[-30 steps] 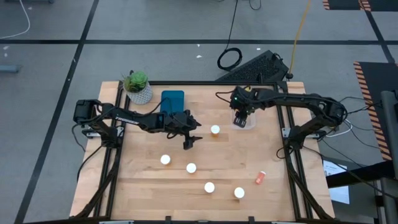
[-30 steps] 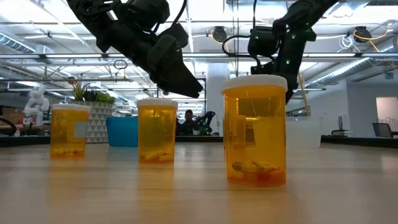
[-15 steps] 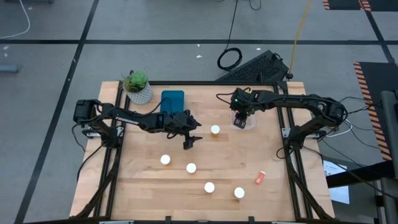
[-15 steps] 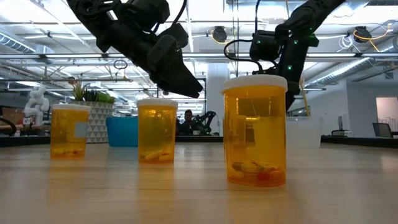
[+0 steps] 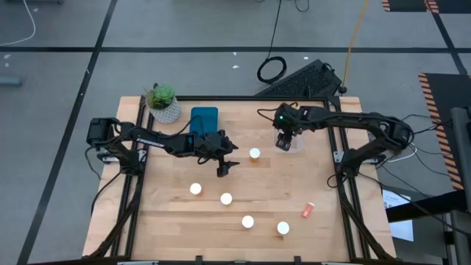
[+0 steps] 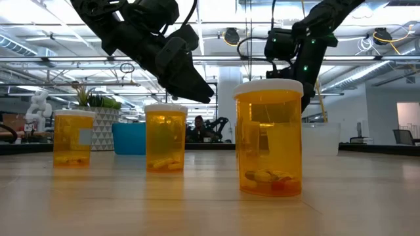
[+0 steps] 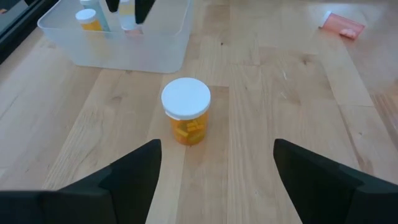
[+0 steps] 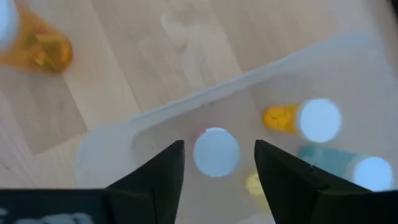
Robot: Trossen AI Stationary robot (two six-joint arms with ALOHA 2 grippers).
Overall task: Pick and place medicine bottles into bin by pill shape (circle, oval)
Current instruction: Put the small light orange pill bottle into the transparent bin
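Right now the right gripper (image 8: 214, 163) hangs partly open and empty over the clear bin (image 5: 292, 145), so it could bump the bin's wall going up. Inside the bin are a few bottles (image 8: 216, 151). The left gripper (image 7: 214, 165), spread wider, faces one bottle (image 7: 186, 112) standing beside the bin.

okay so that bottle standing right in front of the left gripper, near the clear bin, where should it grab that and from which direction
Probably the amber body just under the white cap of the bottle, coming in level from the side where the left gripper already faces it. The bottle stands upright, its round body is narrower than the open fingers, and bare wood lies on both sides. The clear bin sits apart behind it, so stop short.
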